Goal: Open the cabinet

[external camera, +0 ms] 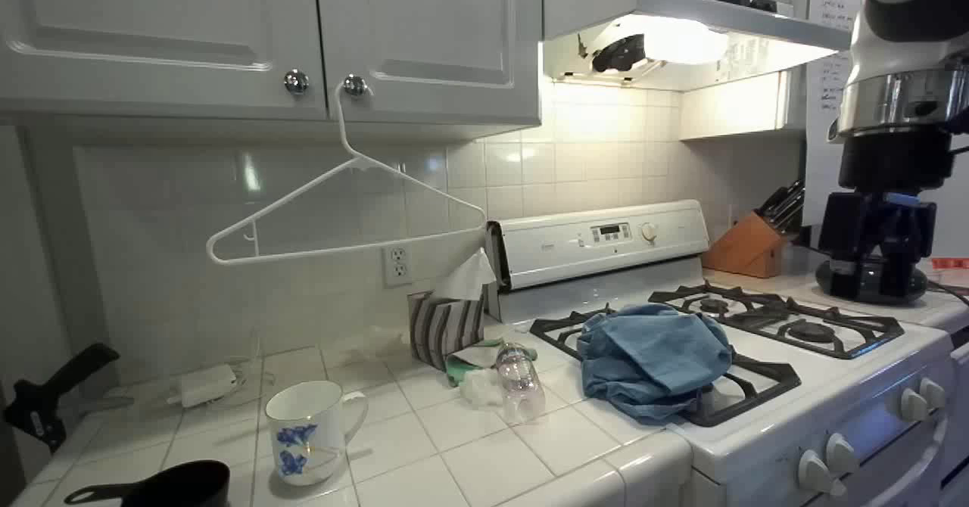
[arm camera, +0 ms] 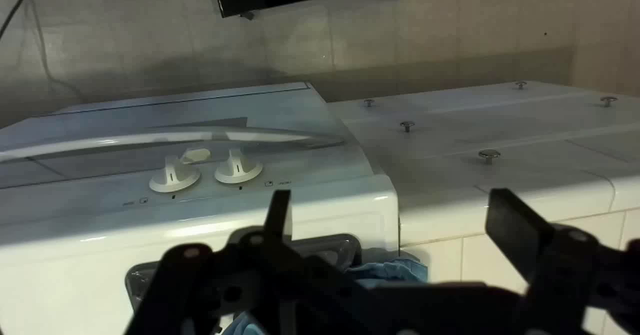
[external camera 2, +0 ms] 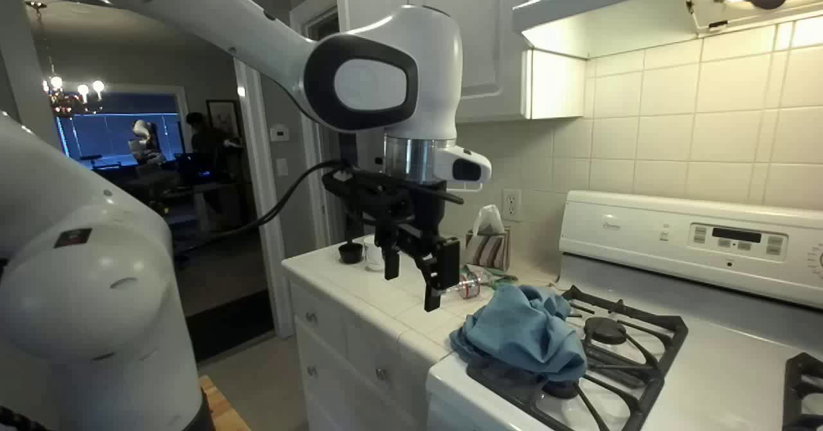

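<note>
The white wall cabinet is hanging closed above the bench, a white hanger dangling around one knob. The gripper is standing spread and empty; the step is probably calling for pinching the hanger firmly, then pulling smoothly outward without dislodging it.

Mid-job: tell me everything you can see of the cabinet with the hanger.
The cabinet is white, apparently painted, mounted above the counter. Its two framed panel doors look shut, a thin dark gap between them. Each has a round, shiny knob at its lower inner corner. In an exterior view, a white hanger hangs from the right-hand knob. The cabinet's top is out of frame.
</note>
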Controlling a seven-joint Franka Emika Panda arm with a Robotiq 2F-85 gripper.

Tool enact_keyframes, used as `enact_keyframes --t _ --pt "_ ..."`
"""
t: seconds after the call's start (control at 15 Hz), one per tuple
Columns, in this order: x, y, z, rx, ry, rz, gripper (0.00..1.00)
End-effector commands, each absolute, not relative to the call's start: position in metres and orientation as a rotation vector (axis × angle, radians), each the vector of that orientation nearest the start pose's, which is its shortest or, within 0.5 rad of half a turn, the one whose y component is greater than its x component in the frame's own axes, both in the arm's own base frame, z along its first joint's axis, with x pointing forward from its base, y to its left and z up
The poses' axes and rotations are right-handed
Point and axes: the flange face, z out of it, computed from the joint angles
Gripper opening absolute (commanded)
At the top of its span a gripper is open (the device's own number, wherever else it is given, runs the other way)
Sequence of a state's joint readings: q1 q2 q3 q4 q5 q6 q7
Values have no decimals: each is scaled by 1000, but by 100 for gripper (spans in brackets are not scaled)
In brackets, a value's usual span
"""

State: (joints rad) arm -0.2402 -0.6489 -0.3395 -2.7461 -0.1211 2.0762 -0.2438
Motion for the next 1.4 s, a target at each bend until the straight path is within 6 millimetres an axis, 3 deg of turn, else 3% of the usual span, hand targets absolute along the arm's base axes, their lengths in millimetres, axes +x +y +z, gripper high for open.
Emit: enact_keyframes --t 0.0,1.2,1.33 --pt "284 -182 393 -3019 310 6 100" --pt "284 -182 393 -3019 310 5 100" --pt "297 -170 405 -3074 146 -106 100"
